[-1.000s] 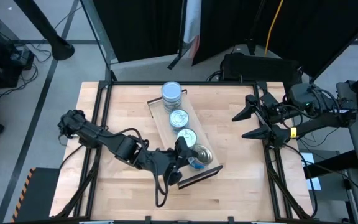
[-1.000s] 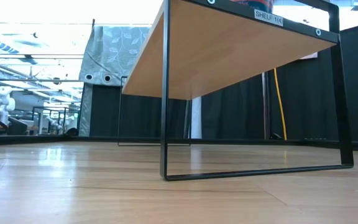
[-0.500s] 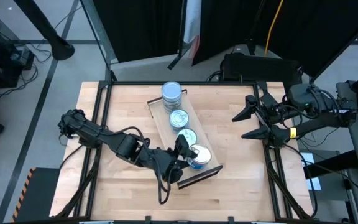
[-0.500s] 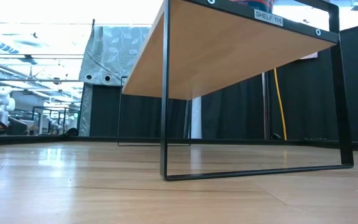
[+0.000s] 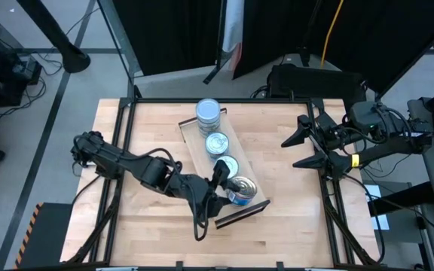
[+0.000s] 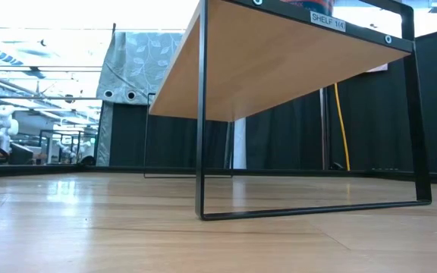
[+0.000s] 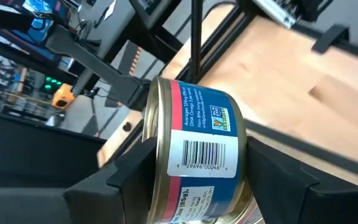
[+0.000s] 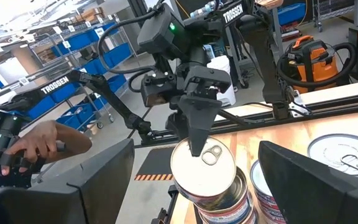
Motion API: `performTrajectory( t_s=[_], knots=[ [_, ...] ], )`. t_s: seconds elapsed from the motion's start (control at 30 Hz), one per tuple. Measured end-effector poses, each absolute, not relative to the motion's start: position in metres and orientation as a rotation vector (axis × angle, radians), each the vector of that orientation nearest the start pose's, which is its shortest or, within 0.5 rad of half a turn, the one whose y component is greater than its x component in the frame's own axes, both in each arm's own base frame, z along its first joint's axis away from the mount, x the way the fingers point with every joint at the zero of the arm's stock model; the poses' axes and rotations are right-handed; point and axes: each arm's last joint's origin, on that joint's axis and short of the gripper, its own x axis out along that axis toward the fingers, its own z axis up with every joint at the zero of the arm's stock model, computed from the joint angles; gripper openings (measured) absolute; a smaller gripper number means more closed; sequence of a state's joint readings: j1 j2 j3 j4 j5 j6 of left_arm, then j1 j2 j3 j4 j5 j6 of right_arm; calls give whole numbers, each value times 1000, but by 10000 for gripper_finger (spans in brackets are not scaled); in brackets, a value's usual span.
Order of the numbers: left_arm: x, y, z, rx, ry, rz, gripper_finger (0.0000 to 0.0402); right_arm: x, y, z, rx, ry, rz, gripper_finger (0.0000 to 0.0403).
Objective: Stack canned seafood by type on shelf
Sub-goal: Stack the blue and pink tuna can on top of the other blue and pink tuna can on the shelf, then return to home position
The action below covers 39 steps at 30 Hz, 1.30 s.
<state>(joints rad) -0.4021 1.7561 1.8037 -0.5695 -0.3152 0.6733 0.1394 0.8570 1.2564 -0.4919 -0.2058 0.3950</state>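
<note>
Left claw (image 5: 228,188) sits over shelf (image 5: 194,147) near end; can stacks (image 5: 215,143) crowd beyond it. Bare tabletop (image 5: 277,150) lies open toward right claw (image 5: 286,152).

Glossy metal tin (image 7: 194,149), paper label; light-wood shelf (image 5: 199,149).

The can (image 7: 194,146) mid-frame in the left wrist view has a blue label with a red band, a white barcode patch and gold rims. The shelf (image 5: 200,150) at the high view's centre is light wood with dark rims. The tins (image 5: 215,143) on it have silver-white tops and blue sides. The arms are black.
</note>
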Motion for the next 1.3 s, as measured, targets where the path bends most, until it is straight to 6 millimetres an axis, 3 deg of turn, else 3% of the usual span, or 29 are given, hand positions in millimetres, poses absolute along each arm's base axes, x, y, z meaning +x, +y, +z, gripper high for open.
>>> performTrajectory(
  t_s=[0.2, 0.63, 0.77, 0.9, 1.03, 1.17, 1.23, 1.3],
  knots=[
    [364, -140, 388, 744, 486, -283, 229, 143, 26, 445, 394, 160, 322, 334],
    [365, -140, 393, 749, 456, -230, 229, 143, 26, 444, 385, 162, 322, 334],
    [351, -151, 412, 742, 400, -110, 228, 142, 26, 439, 337, 208, 317, 334],
    [321, -165, 440, 647, 327, 27, 211, 141, 25, 429, 156, 280, 312, 318],
    [284, -173, 460, 555, 288, 55, 134, 143, 26, 419, -34, 254, 303, 251],
    [257, -164, 469, 452, 262, 34, 20, 143, 26, 407, -196, 206, 305, 127],
    [254, -159, 463, 424, 260, 42, 13, 140, 25, 397, -226, 187, 305, 49],
    [254, -156, 452, 418, 264, 57, 11, 137, 25, 382, -238, 189, 306, 16]
  ],
)
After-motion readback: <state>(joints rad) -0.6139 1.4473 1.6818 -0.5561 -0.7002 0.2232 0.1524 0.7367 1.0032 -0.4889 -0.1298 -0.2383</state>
